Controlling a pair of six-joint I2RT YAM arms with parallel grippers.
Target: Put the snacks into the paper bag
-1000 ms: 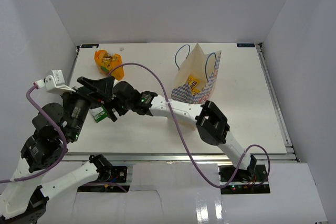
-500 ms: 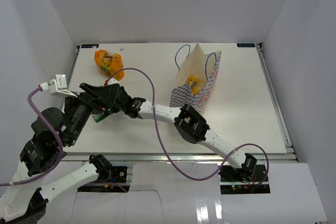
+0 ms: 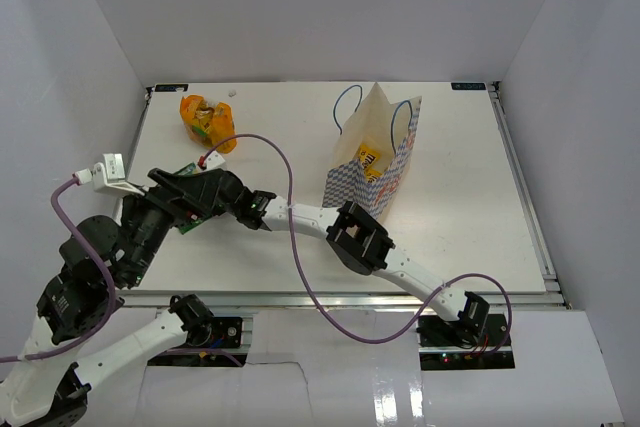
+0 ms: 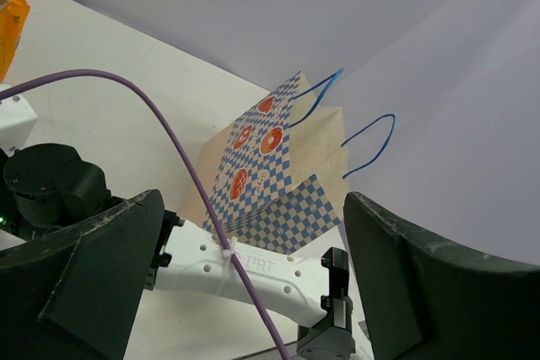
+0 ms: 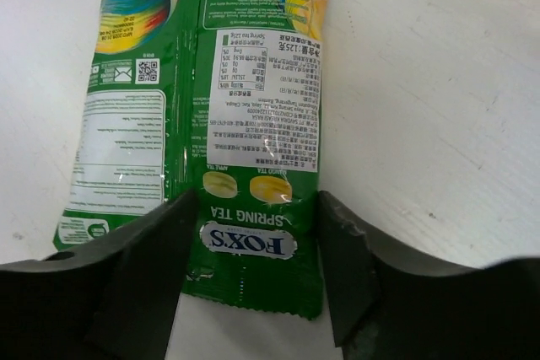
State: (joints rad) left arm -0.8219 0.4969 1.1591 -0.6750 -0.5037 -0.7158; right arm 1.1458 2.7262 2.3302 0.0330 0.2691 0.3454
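A green packet (image 5: 228, 124) lies flat on the white table, label side up. My right gripper (image 5: 257, 242) is down over its near end, one finger at its side edge and the other over its middle. From above, only a sliver of that green packet (image 3: 188, 223) shows under the two wrists. The left gripper (image 4: 253, 242) hangs wide open and holds nothing, facing the right arm and the paper bag (image 4: 270, 166). The paper bag (image 3: 375, 152) stands upright at the back right with a yellow pack (image 3: 370, 159) inside. A crinkly orange bag (image 3: 205, 119) lies at the back left.
The right arm's white link (image 4: 253, 271) and purple cable (image 3: 285, 187) stretch across the table's middle, right in front of the left gripper. A white fleck (image 3: 231, 93) lies near the back edge. White walls close in the table on three sides.
The right arm has reached further left to the green packet and its jaws have narrowed onto it. The left arm has drawn back a little toward the lower left.
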